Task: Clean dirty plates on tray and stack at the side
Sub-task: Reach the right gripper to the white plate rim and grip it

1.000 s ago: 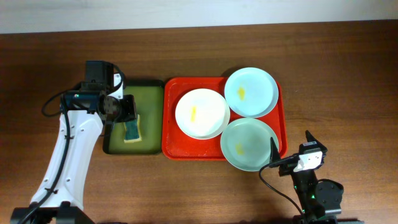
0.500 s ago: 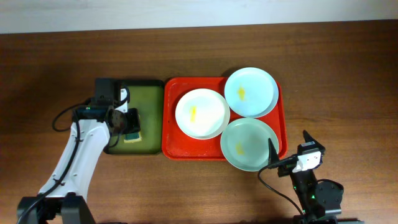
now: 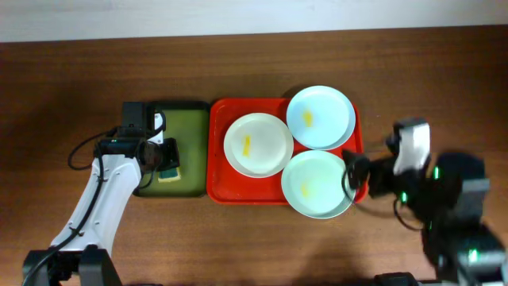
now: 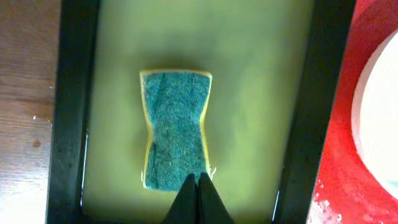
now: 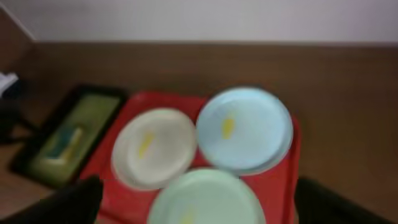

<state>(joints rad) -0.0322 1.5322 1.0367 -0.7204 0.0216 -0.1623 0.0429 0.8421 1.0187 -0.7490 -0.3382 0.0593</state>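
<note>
Trays lie just beside each other on the table (image 3: 254,63), about midway between its far and near edges. The red tray (image 3: 218,171), the larger one, is on the side of the right edge and holds all three plates. The white plate (image 3: 257,144) fills its left half. The pale blue plate (image 3: 321,117) lies in the tray's far right corner, its rim overhanging the far rim. The pale green plate (image 3: 317,184) lies in the near right corner and juts past the tray's near rim. The three plate rims meet in the middle; which lies on top cannot be told. Each plate carries a small yellow smear (image 3: 248,144). The narrower dark green tray (image 3: 190,135), on the side of the left edge, holds one sponge (image 4: 176,127). It lies flat toward that tray's near end, green scouring face up over a yellow body.

The left fingers (image 4: 189,202) are pressed together with no gap, their tips over the near end of the sponge. Nothing is clamped between them, and the tips are clear above the sponge. The right fingers (image 5: 74,199) are spread wide, one at each lower corner of the right wrist view, with nothing gripped. From overhead the right arm (image 3: 429,187) is blurred. Its dark front end is at the red tray's right rim, just beside the pale green plate; contact cannot be told.
</note>
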